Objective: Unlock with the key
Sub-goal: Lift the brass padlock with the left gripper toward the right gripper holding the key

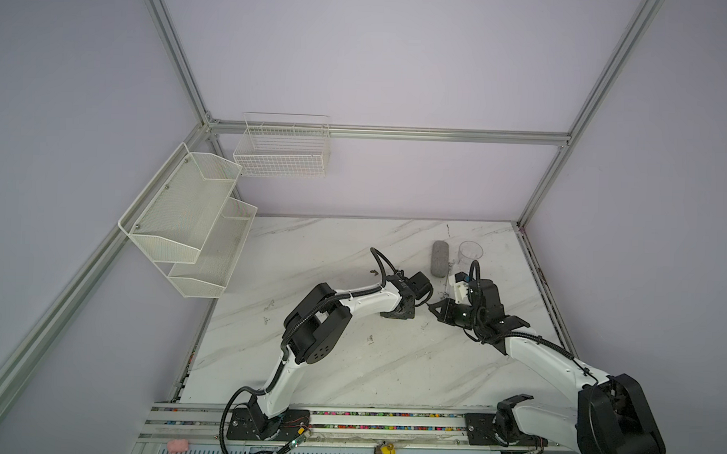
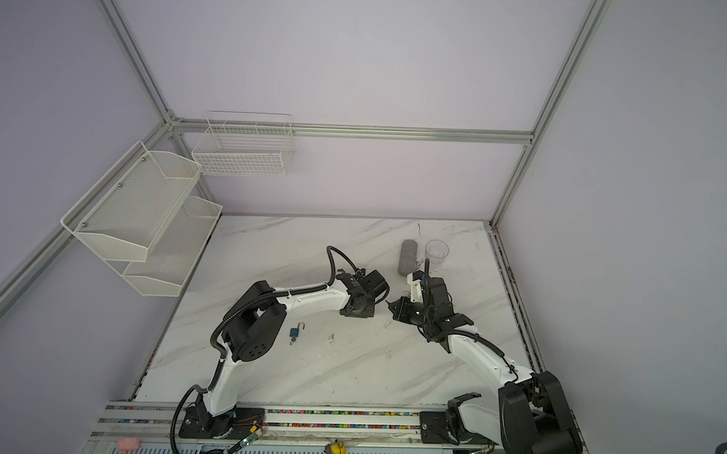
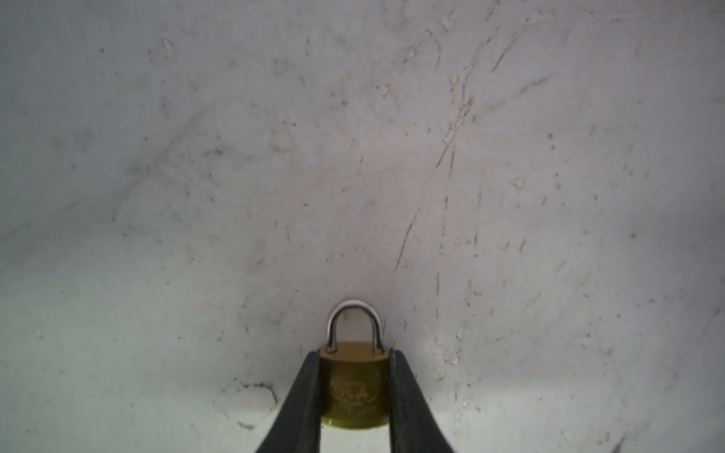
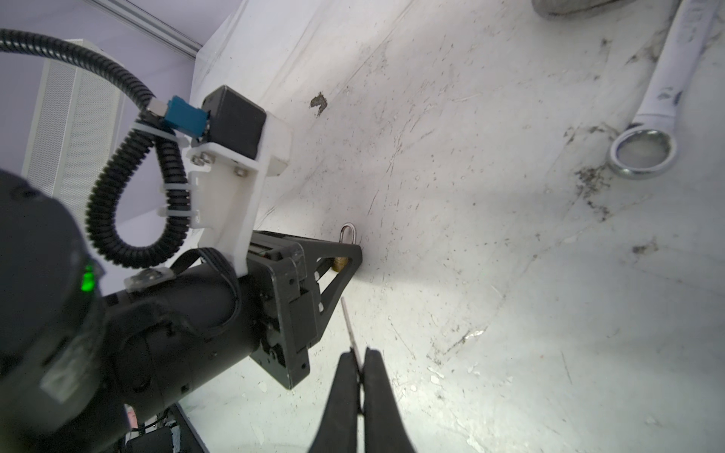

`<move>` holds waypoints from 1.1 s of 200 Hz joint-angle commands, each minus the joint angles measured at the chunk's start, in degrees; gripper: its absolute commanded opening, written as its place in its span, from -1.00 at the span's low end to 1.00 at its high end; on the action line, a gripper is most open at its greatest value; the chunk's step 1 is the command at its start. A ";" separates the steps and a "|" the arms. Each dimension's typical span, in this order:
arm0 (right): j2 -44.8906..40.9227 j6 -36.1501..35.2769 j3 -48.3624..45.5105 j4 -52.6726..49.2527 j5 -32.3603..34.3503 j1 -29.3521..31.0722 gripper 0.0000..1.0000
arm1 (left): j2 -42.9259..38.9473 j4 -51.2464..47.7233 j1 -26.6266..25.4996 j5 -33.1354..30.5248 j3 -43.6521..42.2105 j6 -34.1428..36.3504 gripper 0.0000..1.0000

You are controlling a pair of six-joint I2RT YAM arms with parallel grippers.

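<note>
L gripper [image 3: 355,355] clamped on padlock [image 3: 353,392] flanks, mid-table, right of ctr. R gripper [image 4: 361,355] pinched shut on key [image 4: 347,321] — blade protrudes. Both likely small, rigid, slick metal — hold padlock by body, key by bow, firm.

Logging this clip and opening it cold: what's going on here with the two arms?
The left gripper is closed on the sides of a small brass padlock, whose shackle is seated in the body. The right gripper pinches a thin key. Its blade points toward the padlock but stops short of it, so it is not yet inserted. A blue padlock lies apart on the table, with neither gripper on it.
</note>
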 commanded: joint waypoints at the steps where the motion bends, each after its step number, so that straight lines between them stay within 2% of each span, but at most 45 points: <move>1: -0.08 -1.07 1.75 -1.24 -0.61 -0.20 -1.00 | -1.78 0.20 0.06 1.71 -2.49 -1.28 -0.64; 46: -1.23 -1.72 2.48 -2.94 1.10 -0.13 -1.00 | -6.89 2.48 0.24 0.45 -5.12 -2.97 -1.00; 87: -2.71 -2.85 4.67 -6.46 3.52 -0.04 -1.00 | -15.84 7.31 0.46 -0.99 -11.95 -6.12 -1.00; 147: -4.77 -3.44 8.73 -10.45 8.09 2.07 -1.00 | -34.45 15.39 0.75 -6.05 -26.25 -13.02 -1.00; 166: -5.51 -2.19 9.52 -10.21 9.69 4.30 -1.00 | -40.12 16.59 0.84 -8.45 -29.74 -15.04 -1.00; 190: -6.06 -0.26 10.41 -9.68 16.26 10.59 -1.00 | -47.93 18.83 0.84 -11.29 -34.29 -17.16 -1.00; 220: -6.22 5.23 9.01 -3.40 21.15 17.53 -1.00 | -54.80 22.33 1.04 -13.24 -39.33 -20.43 -1.00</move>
